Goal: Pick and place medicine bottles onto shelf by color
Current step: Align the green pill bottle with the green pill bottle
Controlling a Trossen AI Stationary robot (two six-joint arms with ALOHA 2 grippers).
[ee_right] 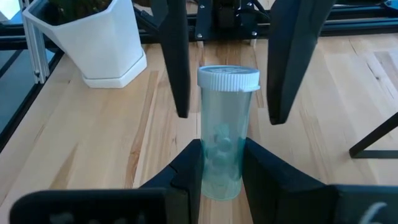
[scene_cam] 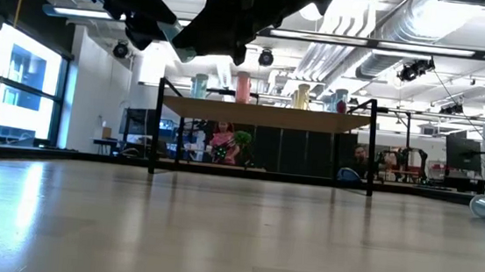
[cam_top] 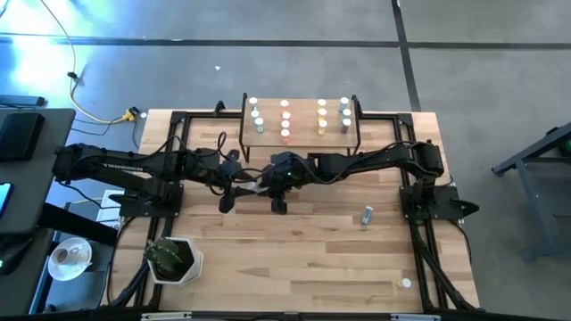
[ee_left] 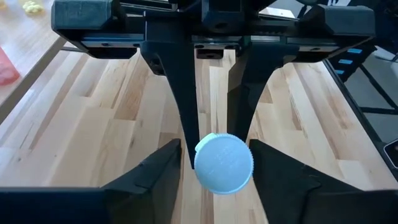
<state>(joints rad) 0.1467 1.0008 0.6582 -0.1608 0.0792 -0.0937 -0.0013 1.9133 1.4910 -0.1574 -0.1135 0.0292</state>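
Between the two arms, above the middle of the worktop (cam_top: pixel 312 259), you see a pale teal medicine bottle (ee_right: pixel 222 134) with a ribbed white cap. The right gripper (ee_right: pixel 219 165) has closed on its clear plastic body. The left gripper (ee_left: pixel 214 158) faces it cap-on, fingers spread either side, not gripping, so this looks like a handover.

Beyond both grippers stands the shelf (cam_top: pixel 300 138), a light-wood board on thin black legs. It already carries four columns of small white-capped bottles (cam_top: pixel 285 120): greenish, pink, yellow, bluish. Most sorting appears done.

Off to the right gripper's side, one blue-grey bottle (cam_top: pixel 367 215) lies tipped on the smooth butcher-block wood, not yet placed. Nearer the left arm sits a white faceted planter (cam_top: pixel 174 260).
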